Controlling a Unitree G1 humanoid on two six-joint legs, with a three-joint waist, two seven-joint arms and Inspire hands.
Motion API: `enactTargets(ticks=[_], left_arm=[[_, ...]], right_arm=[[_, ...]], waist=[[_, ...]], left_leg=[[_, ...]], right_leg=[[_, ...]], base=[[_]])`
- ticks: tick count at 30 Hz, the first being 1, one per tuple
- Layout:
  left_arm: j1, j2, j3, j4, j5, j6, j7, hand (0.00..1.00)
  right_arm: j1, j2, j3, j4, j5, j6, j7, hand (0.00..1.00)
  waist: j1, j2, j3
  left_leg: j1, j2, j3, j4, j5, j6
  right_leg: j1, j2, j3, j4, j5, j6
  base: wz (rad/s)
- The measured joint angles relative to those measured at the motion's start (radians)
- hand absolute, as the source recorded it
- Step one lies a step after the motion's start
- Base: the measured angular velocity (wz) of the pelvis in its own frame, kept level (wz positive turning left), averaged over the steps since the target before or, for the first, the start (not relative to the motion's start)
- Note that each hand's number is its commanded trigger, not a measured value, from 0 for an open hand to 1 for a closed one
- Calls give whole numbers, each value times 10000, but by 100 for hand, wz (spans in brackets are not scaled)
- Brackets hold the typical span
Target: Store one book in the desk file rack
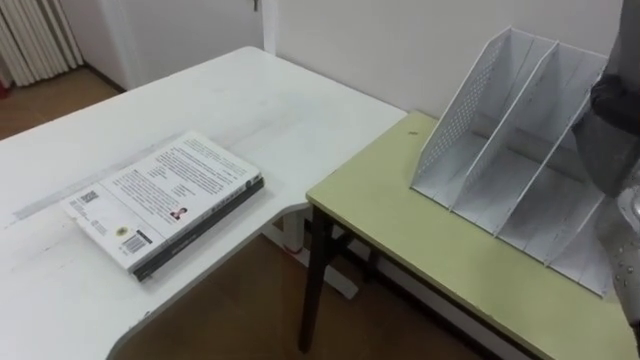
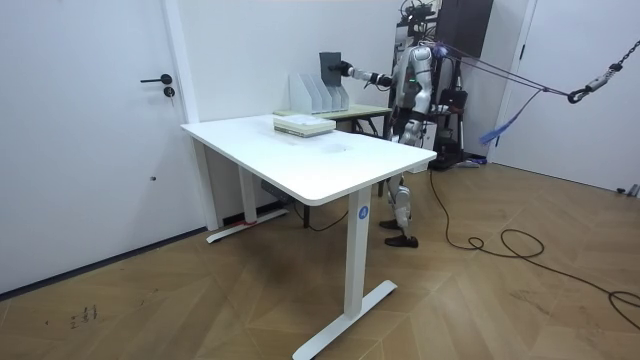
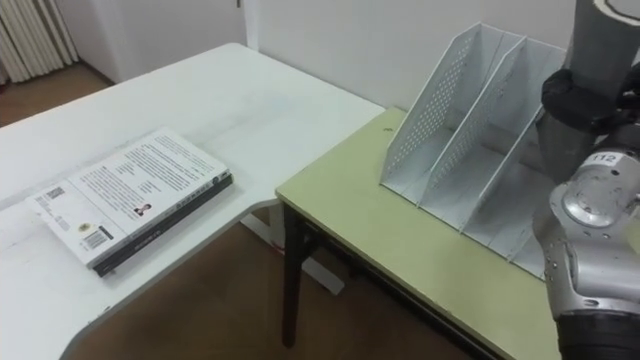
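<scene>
On the green bench point(image 1: 430, 260), towards its rear edge by the wall, stands the white mesh file rack point(image 1: 500, 150), its open side facing the front edge. The slots that show hold nothing. Above the rack, in the room view, a dark book point(image 2: 330, 70) hangs upright in the air, grasped at its side by the robot's outstretched right hand point(image 3: 580, 105), whose fingers are closed on it. The book is not in any slot. In the eye views the right arm comes in along the green bench's right side and hides part of the rack's right end. The green bench's front strip and left corner lie bare. That corner sits close to the curved inner edge of the white bench point(image 1: 300, 110). On the white bench a stack of books point(image 1: 165, 205), pale cover uppermost, lies flat just beside its near edge, well apart from the rack.
</scene>
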Motion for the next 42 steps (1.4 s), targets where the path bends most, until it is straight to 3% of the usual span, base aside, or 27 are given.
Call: enactTargets(ticks=[6,9,19,24,38,42], left_arm=[[1,73,2,19,-8,119,-104,0],[2,133,0,11,-9,199,-115,0],[1,223,-11,-2,-56,389,-42,0],[1,223,11,-6,-23,488,86,0],[39,259,195,-70,-15,712,401,0],[40,253,189,-69,-16,761,566,0]], right_arm=[[-285,-710,-6,444,3,20,46,100],[-776,-842,-5,1195,10,97,7,100],[-1774,-1096,297,3167,239,392,-40,100],[-1774,-1129,295,3330,238,422,-54,100],[-1772,-1133,294,3508,317,418,-85,100],[-1771,-1132,293,3605,343,417,-86,100]], waist=[[-22,-57,17],[-36,-114,12],[-24,-252,-80],[-10,-170,-103],[6,24,-73],[4,103,-100]], left_leg=[[7,-2,-1,0,3,-3],[2,-1,-2,5,9,-12],[3,-26,-183,10,12,-11],[-6,-43,-256,34,14,-8],[-19,-128,-349,63,77,44],[-17,-127,-372,61,77,44]], right_leg=[[4,5,8,23,0,-1],[5,4,3,20,-2,-4],[44,-19,-101,9,-2,-4],[80,-96,-192,-1,-2,-4],[48,-151,-301,-7,-15,37],[51,-151,-317,-3,-15,37]], base=[[0],[0],[4],[4],[1],[0]])
